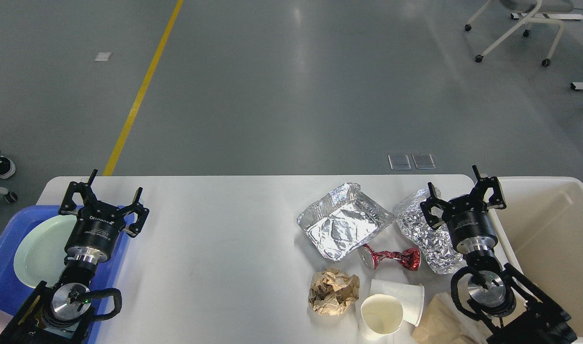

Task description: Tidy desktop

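On the right half of the desktop (215, 229), a wide white surface with rounded corners that fills the lower part of the head view, lies a cluster of litter. An open foil tray (341, 222), crumpled at its edges, sits near the middle-right, and a second crumpled foil piece (415, 234) lies just beside it to the right, partly under the right gripper (461, 196). Between and below them rests a crushed red can (390, 258) on its side. Nearer the front edge are a ball of brown paper (333, 291), a white paper cup (381, 315) with its mouth up, another white cup (408, 294) lying touching it, and a brown paper bag (439, 322) at the picture's bottom edge.

The right gripper hangs above the second foil piece with its fingers apart, holding nothing. Just to its right, off the surface's edge, stands a cream bin (549, 239).

The left gripper (107, 203) hovers over the surface's left edge, its fingers also spread and empty. Beneath that arm a blue tray (5, 282) holds a pale green plate (40, 251).
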Controlling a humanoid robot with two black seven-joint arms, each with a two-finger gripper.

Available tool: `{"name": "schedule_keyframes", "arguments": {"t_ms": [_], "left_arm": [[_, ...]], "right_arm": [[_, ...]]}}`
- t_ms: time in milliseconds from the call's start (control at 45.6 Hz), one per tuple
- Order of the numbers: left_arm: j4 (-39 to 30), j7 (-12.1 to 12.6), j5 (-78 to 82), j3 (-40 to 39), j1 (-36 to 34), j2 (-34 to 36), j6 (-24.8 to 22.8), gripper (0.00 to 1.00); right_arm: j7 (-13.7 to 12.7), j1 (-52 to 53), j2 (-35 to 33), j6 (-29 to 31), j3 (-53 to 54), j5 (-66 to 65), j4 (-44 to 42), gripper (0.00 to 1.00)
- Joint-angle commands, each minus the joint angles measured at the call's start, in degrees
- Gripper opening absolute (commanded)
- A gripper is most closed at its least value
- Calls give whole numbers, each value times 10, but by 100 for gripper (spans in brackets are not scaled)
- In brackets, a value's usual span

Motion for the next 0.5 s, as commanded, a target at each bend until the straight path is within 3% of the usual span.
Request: {"name": "schedule_keyframes", "arguments": {"t_ms": [0, 482], "left_arm": [[3, 0, -1, -4, -3, 1, 0, 96], [8, 0, -63, -7, -25, 2, 0, 96]], "right_arm": [[-1, 0, 0, 0, 0, 0, 0, 100], [-1, 0, 0, 0, 0, 0, 1, 100]]}}
